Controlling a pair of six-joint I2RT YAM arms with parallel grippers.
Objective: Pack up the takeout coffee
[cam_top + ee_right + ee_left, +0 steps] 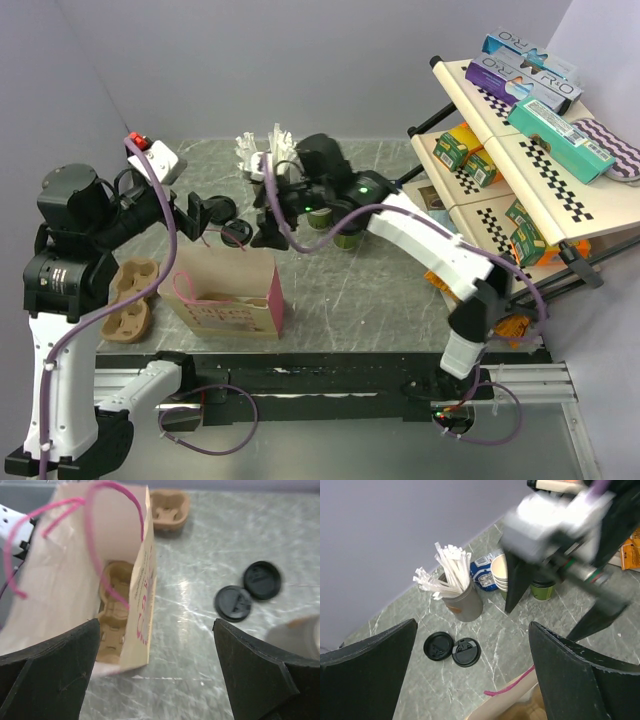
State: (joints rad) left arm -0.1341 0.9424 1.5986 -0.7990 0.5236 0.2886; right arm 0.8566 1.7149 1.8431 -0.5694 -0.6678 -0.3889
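The takeout coffee, a greenish cup with a dark top, stands at mid-table behind my right arm. In the left wrist view its dark top and green side show under that arm. A second greenish cup stands beside it, mostly hidden. The paper bag with pink handles stands open near the front, with a pulp cup carrier inside the bag. My left gripper hangs open above the bag's rim and holds nothing. My right gripper is open and empty over the table beside the bag.
Two loose black lids lie flat by the bag. A grey holder of white straws and a stack of cream cups stand at the back. Pulp carriers lie at the left. A tilted shelf of boxes fills the right.
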